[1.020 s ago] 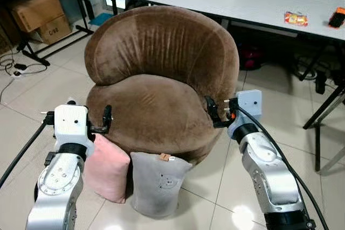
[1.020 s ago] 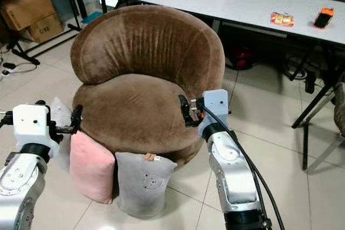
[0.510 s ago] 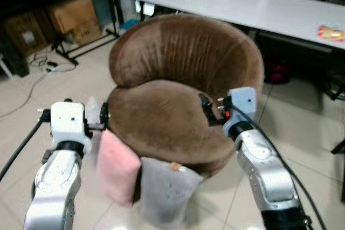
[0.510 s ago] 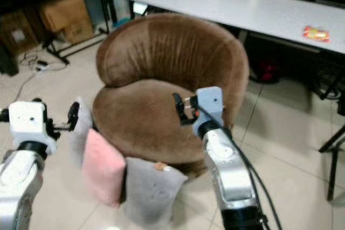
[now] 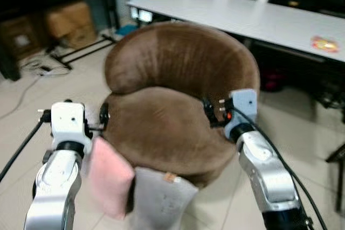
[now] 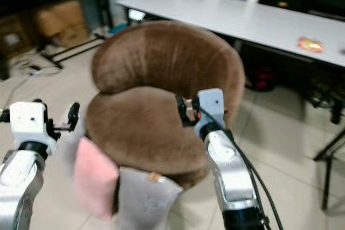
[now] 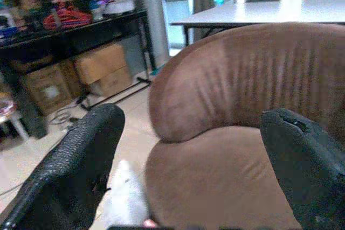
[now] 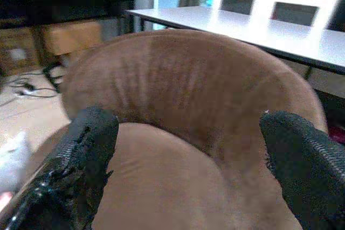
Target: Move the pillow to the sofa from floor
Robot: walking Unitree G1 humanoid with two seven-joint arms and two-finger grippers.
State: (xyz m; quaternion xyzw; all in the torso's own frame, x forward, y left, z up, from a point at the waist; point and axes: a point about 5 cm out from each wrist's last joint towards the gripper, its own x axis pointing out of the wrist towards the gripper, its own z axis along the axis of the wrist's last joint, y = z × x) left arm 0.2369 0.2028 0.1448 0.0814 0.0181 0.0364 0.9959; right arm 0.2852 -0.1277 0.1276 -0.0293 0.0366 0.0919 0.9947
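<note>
A brown round sofa (image 5: 178, 84) stands right before me. On the tiled floor, leaning against its front, are a pink pillow (image 5: 109, 177) and a grey pillow (image 5: 161, 203) with a small tag; a white pillow (image 7: 126, 197) lies behind the pink one. My left gripper (image 5: 103, 118) is held up at the sofa's left side, above the pink pillow, open and empty. My right gripper (image 5: 208, 110) hovers over the right edge of the seat, also open and empty. In both wrist views the black fingers (image 8: 81, 160) stand wide apart with the sofa's back between them.
A long white table (image 5: 242, 17) stands behind the sofa, with an orange packet (image 5: 325, 43) on it. Cardboard boxes (image 5: 67, 22) and a black rack are at the back left, with cables (image 5: 38, 68) on the floor. A dark table leg (image 5: 337, 157) is at the right.
The whole picture has shifted and blurred, so the camera moved. Both grippers stay raised beside the sofa, and the pillows still lean against its front.
</note>
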